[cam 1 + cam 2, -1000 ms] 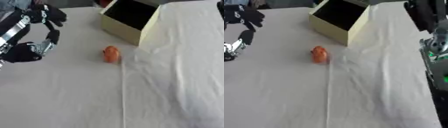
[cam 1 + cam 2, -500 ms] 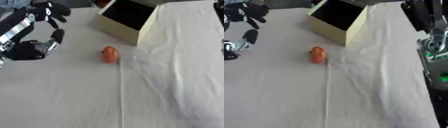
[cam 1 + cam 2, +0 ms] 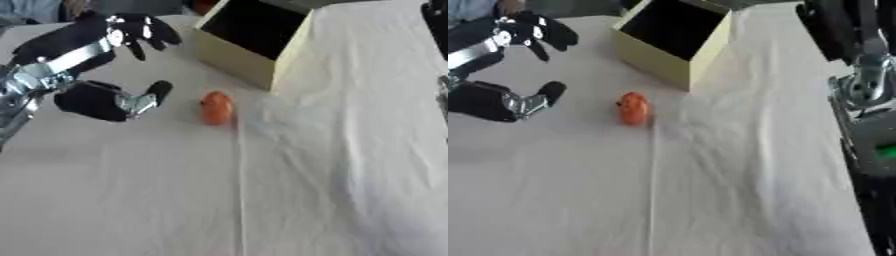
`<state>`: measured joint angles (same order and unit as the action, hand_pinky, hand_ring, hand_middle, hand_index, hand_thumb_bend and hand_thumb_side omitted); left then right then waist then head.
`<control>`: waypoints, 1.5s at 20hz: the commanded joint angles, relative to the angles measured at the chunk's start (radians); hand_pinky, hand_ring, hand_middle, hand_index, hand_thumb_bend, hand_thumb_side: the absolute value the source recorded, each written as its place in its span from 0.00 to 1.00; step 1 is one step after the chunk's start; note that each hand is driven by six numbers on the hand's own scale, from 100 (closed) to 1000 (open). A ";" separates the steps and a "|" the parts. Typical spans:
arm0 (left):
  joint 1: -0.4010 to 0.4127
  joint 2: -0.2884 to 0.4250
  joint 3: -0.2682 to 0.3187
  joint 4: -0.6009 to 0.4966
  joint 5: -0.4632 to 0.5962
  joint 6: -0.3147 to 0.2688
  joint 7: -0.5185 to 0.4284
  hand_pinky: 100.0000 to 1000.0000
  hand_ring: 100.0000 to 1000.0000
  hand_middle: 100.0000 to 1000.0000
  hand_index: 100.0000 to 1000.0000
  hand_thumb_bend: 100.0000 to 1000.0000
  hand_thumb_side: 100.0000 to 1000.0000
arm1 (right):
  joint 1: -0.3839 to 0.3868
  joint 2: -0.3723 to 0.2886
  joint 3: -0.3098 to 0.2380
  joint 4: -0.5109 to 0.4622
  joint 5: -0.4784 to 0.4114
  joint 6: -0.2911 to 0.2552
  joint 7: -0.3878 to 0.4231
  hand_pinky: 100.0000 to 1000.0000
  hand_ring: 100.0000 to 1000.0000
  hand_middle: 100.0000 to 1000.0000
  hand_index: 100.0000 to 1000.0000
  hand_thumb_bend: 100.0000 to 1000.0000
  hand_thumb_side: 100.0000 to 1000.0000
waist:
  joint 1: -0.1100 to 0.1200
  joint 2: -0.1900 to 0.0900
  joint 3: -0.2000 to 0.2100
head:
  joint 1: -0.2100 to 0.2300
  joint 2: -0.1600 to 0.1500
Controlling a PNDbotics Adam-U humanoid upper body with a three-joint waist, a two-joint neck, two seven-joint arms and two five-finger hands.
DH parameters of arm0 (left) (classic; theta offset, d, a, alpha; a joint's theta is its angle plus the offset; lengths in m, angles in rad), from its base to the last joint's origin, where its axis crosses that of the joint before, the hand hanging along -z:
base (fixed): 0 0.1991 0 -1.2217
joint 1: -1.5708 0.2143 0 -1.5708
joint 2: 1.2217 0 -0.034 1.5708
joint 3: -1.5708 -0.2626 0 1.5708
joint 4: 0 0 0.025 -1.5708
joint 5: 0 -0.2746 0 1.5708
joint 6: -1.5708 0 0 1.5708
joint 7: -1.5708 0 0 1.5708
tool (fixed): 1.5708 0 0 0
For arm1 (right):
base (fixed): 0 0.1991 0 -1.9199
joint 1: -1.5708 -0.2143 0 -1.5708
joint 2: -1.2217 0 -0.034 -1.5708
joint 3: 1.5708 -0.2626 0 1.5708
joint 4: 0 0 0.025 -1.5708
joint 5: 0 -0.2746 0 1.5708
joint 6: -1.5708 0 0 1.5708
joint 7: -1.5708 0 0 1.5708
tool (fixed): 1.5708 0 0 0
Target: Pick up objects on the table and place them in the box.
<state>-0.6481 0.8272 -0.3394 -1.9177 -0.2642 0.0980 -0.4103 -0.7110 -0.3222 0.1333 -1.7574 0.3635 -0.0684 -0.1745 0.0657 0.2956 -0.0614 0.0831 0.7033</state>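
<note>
A small orange object lies on the white tablecloth, just in front of the pale yellow box. The box stands at the back centre, its dark opening facing up and toward me. My left hand hovers to the left of the orange object, open, with fingers spread high and the thumb low pointing at it. A gap separates the thumb from the object. Of my right arm only the back of the hand shows along the right edge; its fingers are out of sight.
The white cloth covers the table, with a crease running down the middle from the orange object. A person's clothing shows at the far left corner.
My left hand has moved right, closer to the orange object. The orange object and the box have not moved.
</note>
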 commanded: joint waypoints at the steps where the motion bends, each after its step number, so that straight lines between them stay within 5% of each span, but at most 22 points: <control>1: -0.044 -0.001 -0.021 0.038 -0.028 -0.007 -0.034 0.68 0.81 0.83 0.87 0.08 0.21 | -0.009 -0.007 -0.001 -0.019 0.000 -0.001 0.003 0.76 0.80 0.65 0.72 0.00 0.86 | -0.001 -0.023 0.001 | -0.004 0.005; 12: -0.163 -0.074 -0.096 0.184 -0.123 -0.144 -0.121 0.71 0.84 0.83 0.88 0.12 0.17 | -0.012 -0.003 0.004 -0.021 -0.003 -0.001 0.006 0.76 0.79 0.65 0.72 0.00 0.86 | 0.001 -0.018 -0.006 | -0.005 -0.003; 15: -0.195 -0.103 -0.122 0.244 -0.158 -0.163 -0.144 0.72 0.85 0.83 0.88 0.27 0.29 | -0.014 -0.002 0.005 -0.022 -0.005 -0.001 0.006 0.76 0.79 0.64 0.72 0.00 0.86 | 0.003 -0.016 -0.012 | 0.000 -0.003; 23: -0.256 -0.205 -0.145 0.435 -0.302 -0.210 -0.131 0.73 0.86 0.82 0.88 0.39 0.37 | -0.011 0.000 0.004 -0.021 -0.010 -0.003 0.005 0.76 0.79 0.64 0.72 0.00 0.87 | 0.002 -0.016 -0.014 | 0.002 -0.001; 30: -0.257 -0.264 -0.141 0.561 -0.368 -0.216 -0.095 0.71 0.85 0.82 0.87 0.33 0.40 | -0.009 0.000 0.002 -0.022 -0.014 -0.002 0.003 0.75 0.79 0.64 0.72 0.00 0.87 | 0.002 -0.013 -0.019 | 0.000 -0.003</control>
<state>-0.8852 0.5557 -0.4897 -1.3669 -0.6201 -0.1173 -0.5143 -0.7070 -0.3136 0.1416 -1.7576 0.3579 -0.0685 -0.1701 0.0716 0.2996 -0.0803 0.0821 0.7029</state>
